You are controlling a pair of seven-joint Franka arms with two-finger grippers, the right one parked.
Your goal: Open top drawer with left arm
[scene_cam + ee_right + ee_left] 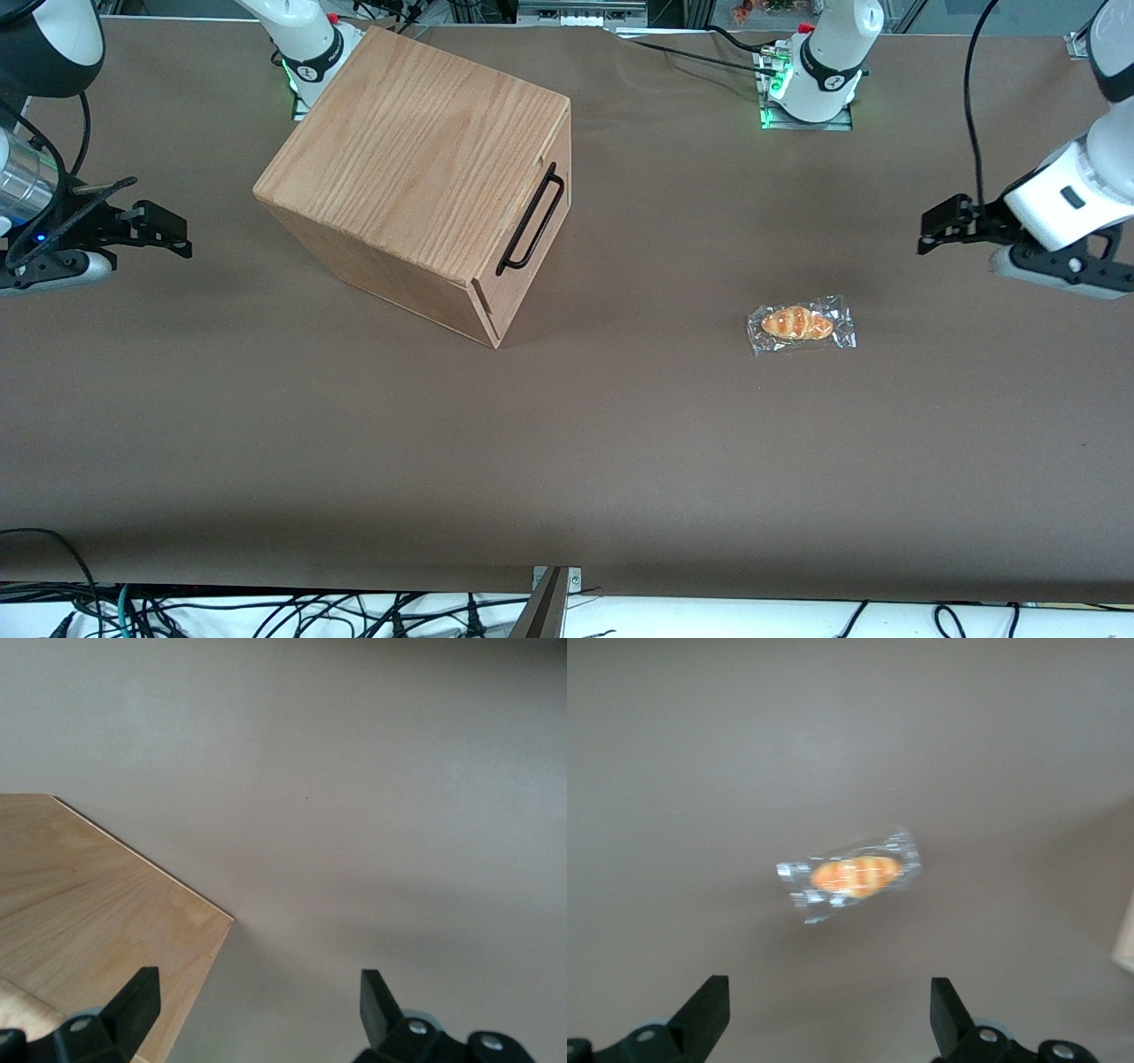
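While your gripper [930,232] hovers with jaws open, a wrapped pastry [800,324] lies off the line between it and the cabinet [416,168]. Note the top drawer [530,232] sits closed, its handle [532,220] untouched.

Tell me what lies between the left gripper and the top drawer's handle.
Front view: mostly bare brown table separates the gripper, jaws open, from the top drawer. The wrapped bun lies nearer the camera, off that line.
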